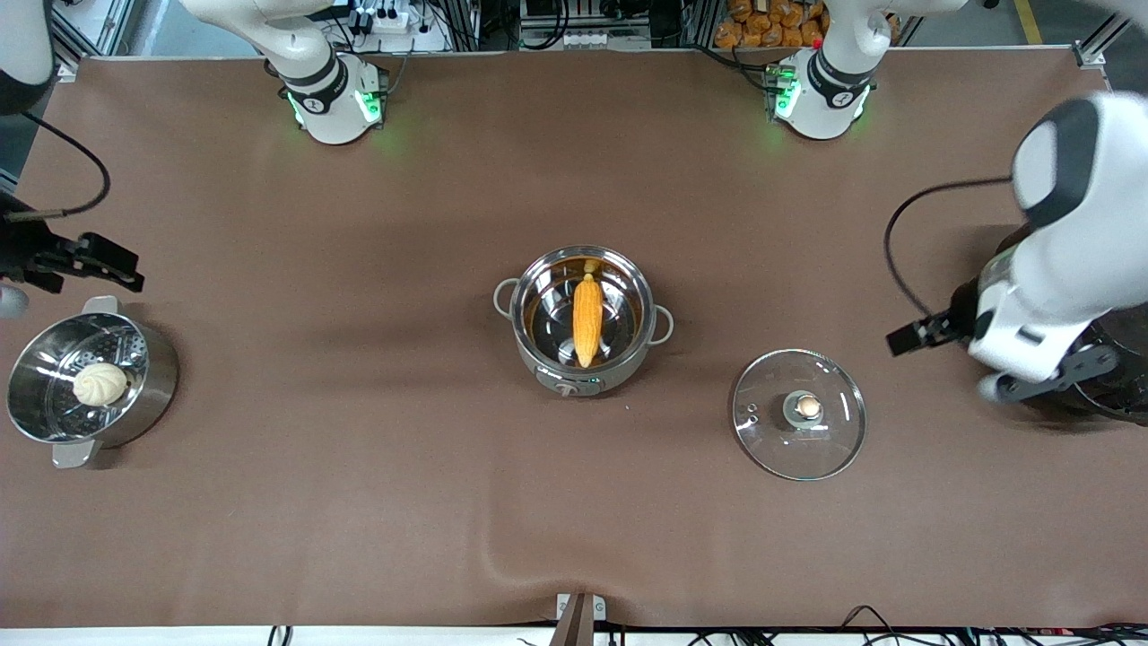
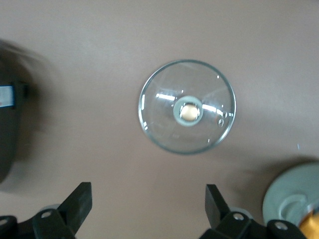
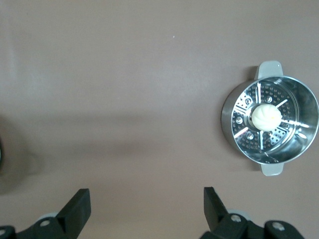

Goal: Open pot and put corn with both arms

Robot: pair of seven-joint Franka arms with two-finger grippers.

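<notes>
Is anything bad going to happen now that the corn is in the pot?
Maybe. The lid lies flat on the table, off the pot, so the corn stays uncovered. The left gripper, open above the lid, might slip on its small knob if it regrips. The right gripper waits, open, over the table by the steamer.

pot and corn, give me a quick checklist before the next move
1. Lid off the pot: ok, it lies flat on the table, toward the left arm's end.
2. Corn in the pot: ok, lying across the bottom.
3. Left tool holding nothing: ok, open, up over the table by the lid.
4. Right tool holding nothing: ok, open, near the steamer pot.
5. Bun undisturbed: ok, in the steamer.
</notes>
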